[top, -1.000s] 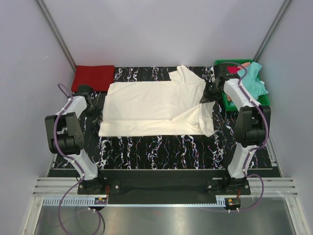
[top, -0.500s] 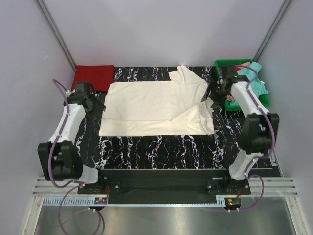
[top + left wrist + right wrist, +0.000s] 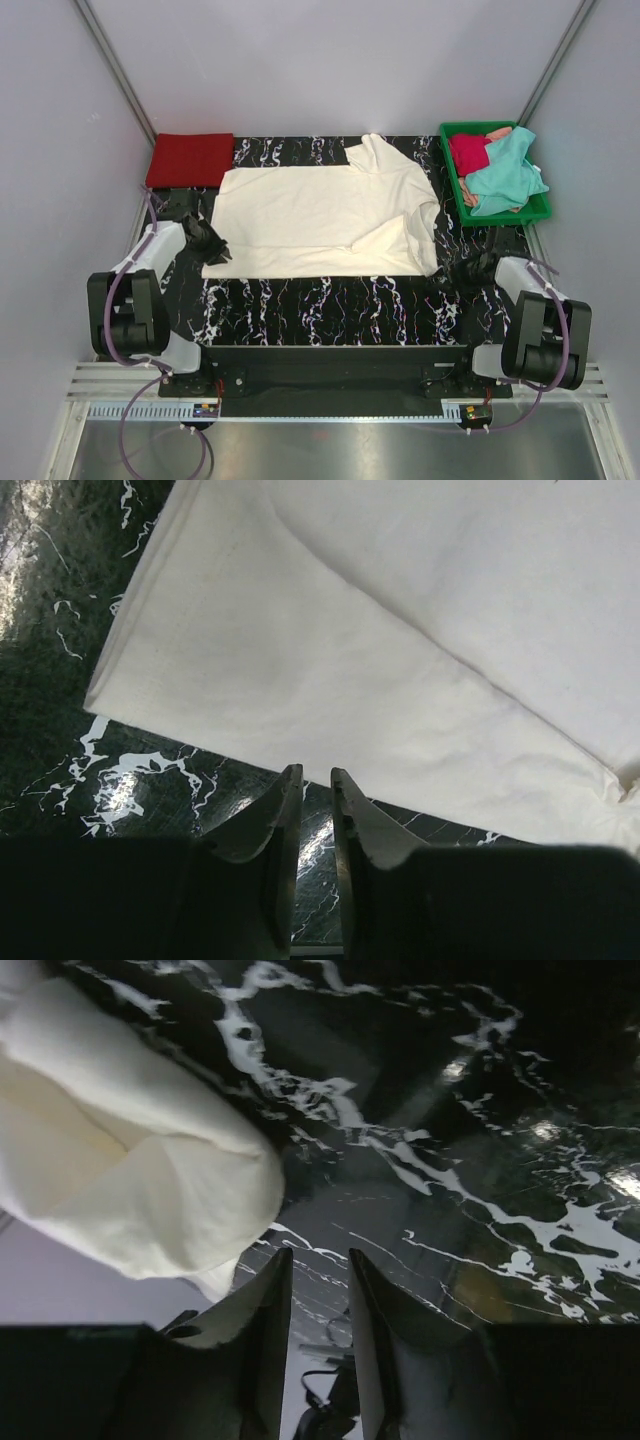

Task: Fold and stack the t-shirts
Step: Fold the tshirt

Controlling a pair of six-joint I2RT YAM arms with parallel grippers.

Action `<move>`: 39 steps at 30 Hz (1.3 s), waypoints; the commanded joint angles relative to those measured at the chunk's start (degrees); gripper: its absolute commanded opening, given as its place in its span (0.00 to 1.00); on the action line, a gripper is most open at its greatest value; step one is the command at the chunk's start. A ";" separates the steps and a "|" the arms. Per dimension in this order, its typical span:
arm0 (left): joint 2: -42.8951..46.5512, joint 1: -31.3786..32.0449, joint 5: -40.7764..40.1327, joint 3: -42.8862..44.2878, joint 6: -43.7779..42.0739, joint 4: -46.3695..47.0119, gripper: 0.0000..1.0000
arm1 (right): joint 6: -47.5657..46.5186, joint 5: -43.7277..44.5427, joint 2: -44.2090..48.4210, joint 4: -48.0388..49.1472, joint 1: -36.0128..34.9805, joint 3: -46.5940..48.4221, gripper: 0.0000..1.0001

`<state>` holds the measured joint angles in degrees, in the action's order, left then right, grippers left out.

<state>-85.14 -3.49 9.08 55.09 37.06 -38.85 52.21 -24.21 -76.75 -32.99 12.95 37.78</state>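
The large cream-white t-shirt (image 3: 320, 210) lies spread on the black marbled table, its right side folded inward. A red t-shirt (image 3: 190, 158) lies folded at the far left corner. The teal t-shirt (image 3: 505, 175) and the crimson one (image 3: 468, 152) are heaped in the green tray (image 3: 455, 180). My left gripper (image 3: 213, 244) sits low at the white shirt's near left corner; in the left wrist view it (image 3: 312, 772) is slightly open and empty just short of the cloth edge (image 3: 300, 680). My right gripper (image 3: 467, 268) is right of the shirt's near right corner, partly open and empty (image 3: 320, 1252), beside a fold of white cloth (image 3: 130, 1180).
Grey walls close in the table on three sides. The arm bases stand on a black bar (image 3: 330, 365) along the near edge. A strip of bare marbled table (image 3: 330, 300) runs between the white shirt and that bar.
The right arm has drawn back toward the near edge and folded down. The right gripper left the sleeve area by the tray; the left moved only a little, staying by the white shirt's left edge.
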 commanded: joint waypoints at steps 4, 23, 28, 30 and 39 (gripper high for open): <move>-2.57 -0.73 3.23 3.18 -2.60 1.32 0.20 | 13.02 -5.69 0.55 14.82 0.85 -6.23 0.36; -13.28 -1.70 -2.75 2.91 4.07 -0.52 0.00 | 23.81 12.67 8.19 31.92 -10.23 -17.21 0.00; -15.84 -1.88 -4.07 2.92 5.22 -0.61 0.00 | 27.51 15.85 6.70 41.94 -10.31 -21.78 0.00; -16.54 -2.22 -4.60 3.18 5.22 -1.22 0.00 | 27.60 18.04 6.96 42.66 -10.23 -22.31 0.00; -18.39 -3.81 -7.41 3.71 4.34 -2.19 0.00 | 23.57 28.86 12.15 38.71 -3.92 -22.05 0.00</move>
<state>-100.25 -6.07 8.16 59.68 42.11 -43.00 78.50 -1.56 -65.73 5.41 5.26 14.59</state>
